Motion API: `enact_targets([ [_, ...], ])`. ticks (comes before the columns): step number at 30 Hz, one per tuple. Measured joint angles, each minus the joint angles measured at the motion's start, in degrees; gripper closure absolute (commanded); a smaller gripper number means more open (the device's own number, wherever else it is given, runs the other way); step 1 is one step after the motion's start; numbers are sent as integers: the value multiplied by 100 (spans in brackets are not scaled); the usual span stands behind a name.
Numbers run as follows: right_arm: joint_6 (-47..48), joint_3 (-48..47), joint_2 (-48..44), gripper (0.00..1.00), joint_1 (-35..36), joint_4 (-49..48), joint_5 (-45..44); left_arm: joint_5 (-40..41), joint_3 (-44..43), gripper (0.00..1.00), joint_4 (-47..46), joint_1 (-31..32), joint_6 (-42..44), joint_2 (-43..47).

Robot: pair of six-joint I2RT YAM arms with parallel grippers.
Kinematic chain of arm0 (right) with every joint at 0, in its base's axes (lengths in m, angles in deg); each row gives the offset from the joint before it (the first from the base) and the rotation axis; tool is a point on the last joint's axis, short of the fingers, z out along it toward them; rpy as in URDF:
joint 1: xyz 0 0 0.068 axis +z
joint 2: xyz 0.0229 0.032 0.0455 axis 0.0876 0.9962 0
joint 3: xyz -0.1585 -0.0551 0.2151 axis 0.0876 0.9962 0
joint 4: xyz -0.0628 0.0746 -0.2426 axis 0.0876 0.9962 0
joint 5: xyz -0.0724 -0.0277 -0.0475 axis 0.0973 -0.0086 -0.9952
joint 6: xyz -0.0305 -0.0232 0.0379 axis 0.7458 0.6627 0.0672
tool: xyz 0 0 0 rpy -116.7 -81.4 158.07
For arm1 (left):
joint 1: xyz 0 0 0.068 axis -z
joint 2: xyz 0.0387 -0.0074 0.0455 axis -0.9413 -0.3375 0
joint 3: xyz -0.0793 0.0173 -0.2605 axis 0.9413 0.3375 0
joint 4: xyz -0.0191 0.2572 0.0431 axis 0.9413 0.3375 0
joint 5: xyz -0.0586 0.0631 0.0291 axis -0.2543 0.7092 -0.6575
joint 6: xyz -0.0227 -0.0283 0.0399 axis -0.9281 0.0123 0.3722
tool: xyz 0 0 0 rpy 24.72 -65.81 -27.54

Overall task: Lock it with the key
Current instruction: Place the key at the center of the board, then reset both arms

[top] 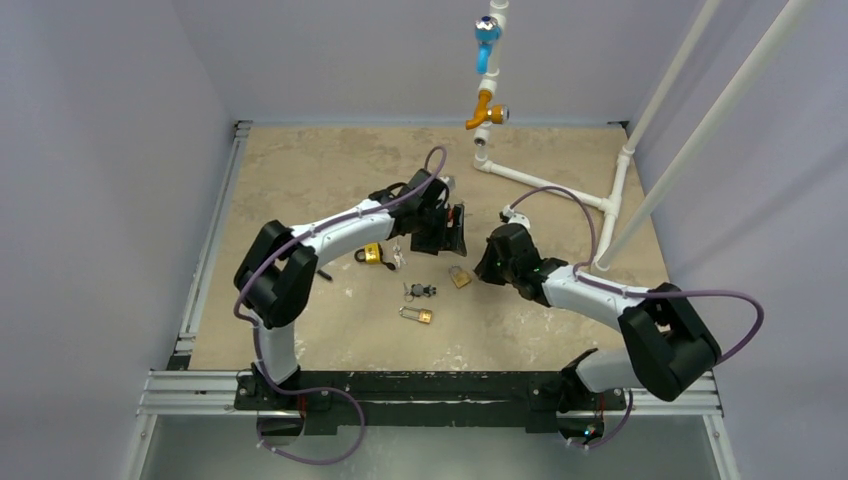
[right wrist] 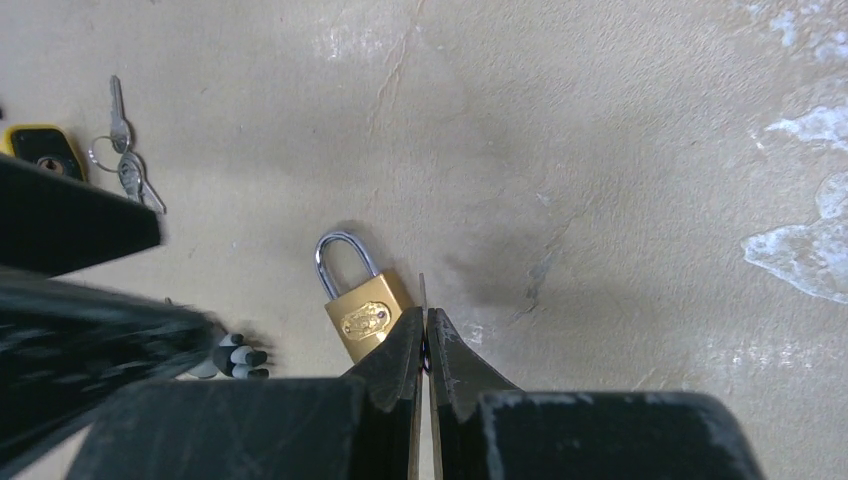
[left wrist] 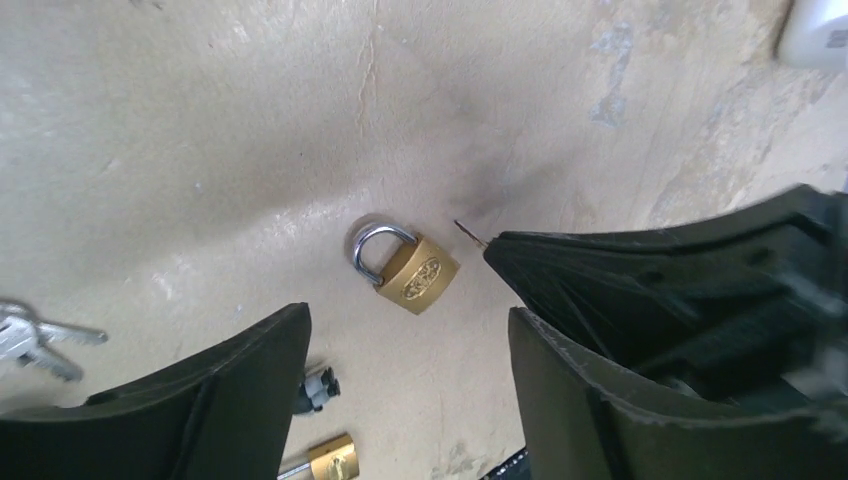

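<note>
R gripper (right wrist: pixel 425 340) jaws pinch key (right wrist: pixel 421 292) just beside padlock (right wrist: pixel 362 318); L gripper (left wrist: pixel 408 322) jaws open above it. Best pin padlock w/ L, then bring key in straight.

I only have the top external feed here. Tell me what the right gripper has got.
Observer: The right wrist view shows the right gripper shut on a key, its thin blade poking past the fingertips.
Operator: Give me the blade's position against the lock.
Observer: It lies alongside the brass padlock, at the body's side edge. No keyhole shows, so it isn't visibly inserted.
Operator: Now the left side.
Observer: The left wrist view shows the left gripper open, holding nothing, with that padlock beyond its fingertips.
</note>
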Motion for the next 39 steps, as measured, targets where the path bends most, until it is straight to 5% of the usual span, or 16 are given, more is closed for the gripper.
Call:
enact_targets([
  [6,-2,-2,208,93,0,-92,118,55,46,18,247,-131,227,938],
  [14,-26,-44,280,67,0,-107,131,26,431,13,413,-190,446,2048],
  [24,66,-293,-59,2,0,203,170,-22,625,0,896,-293,752,2802],
  [39,424,-1853,-1838,1,0,715,468,997,149,0,1744,-466,1432,4433],
])
